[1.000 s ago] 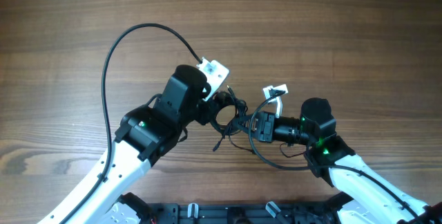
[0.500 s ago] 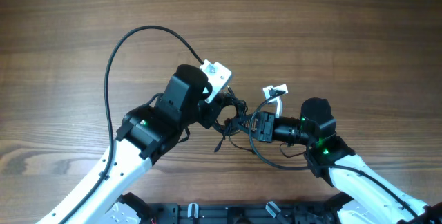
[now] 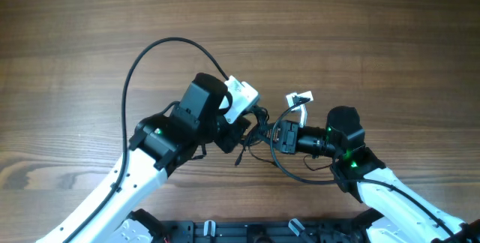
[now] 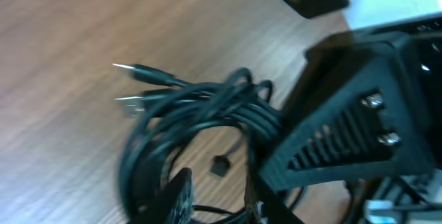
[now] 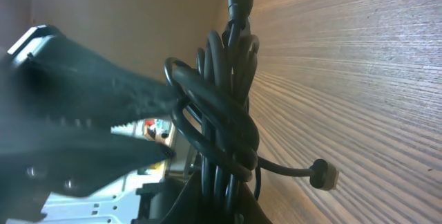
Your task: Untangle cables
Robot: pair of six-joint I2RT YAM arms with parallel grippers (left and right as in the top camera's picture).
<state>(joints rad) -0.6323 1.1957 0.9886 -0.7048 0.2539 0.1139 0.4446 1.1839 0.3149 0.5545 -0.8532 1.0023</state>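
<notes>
Cables point(image 3: 257, 129): hanging knotted above the table point(image 3: 360, 33) just below mid-frame, being pinned by the clenched jaws of the right gripper point(image 3: 274, 136), apparently for anchoring, and sitting between the jaws of the left gripper point(image 3: 238, 129), seemingly for teasing a loop free, though clamping or not, cannot tell.

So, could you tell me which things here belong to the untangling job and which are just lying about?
Job: cables, left gripper, right gripper.
Just there: table, arm cable.
</notes>
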